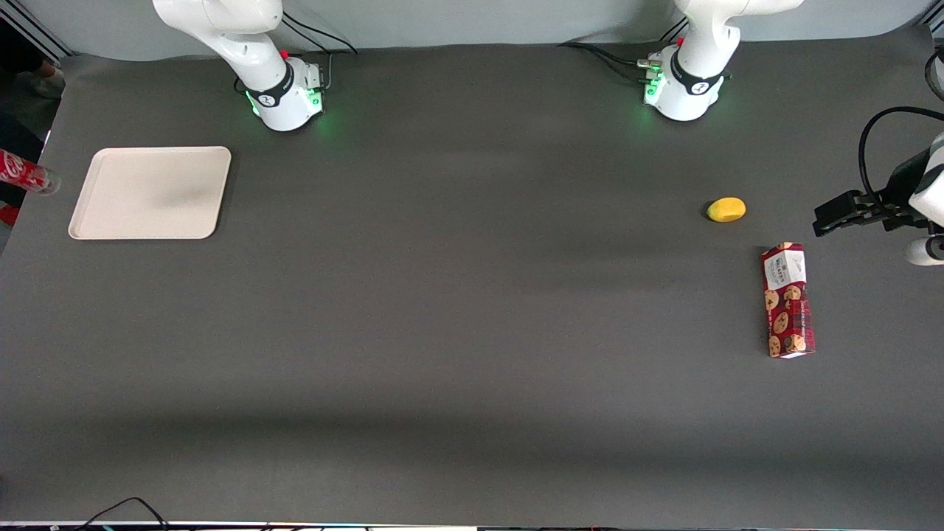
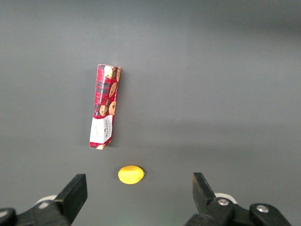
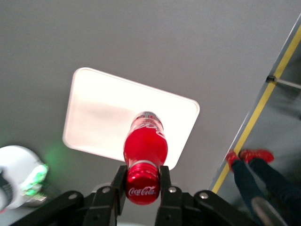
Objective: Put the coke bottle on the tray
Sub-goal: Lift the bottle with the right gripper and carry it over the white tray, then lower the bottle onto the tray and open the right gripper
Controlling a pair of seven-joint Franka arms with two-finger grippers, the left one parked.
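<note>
The coke bottle is a slim red bottle with a red cap and white lettering. My right arm's gripper is shut on its cap end, one finger on each side, and holds it in the air. In the front view only the bottle's lower part shows, tilted, at the frame's edge past the working arm's end of the table; the gripper itself is out of that view. The cream-white tray lies flat on the table beside it. In the right wrist view the bottle's base hangs over the tray.
A red cookie box and a small yellow fruit lie toward the parked arm's end of the table. The working arm's base stands farther from the camera than the tray. A person's red shoes are on the floor off the table edge.
</note>
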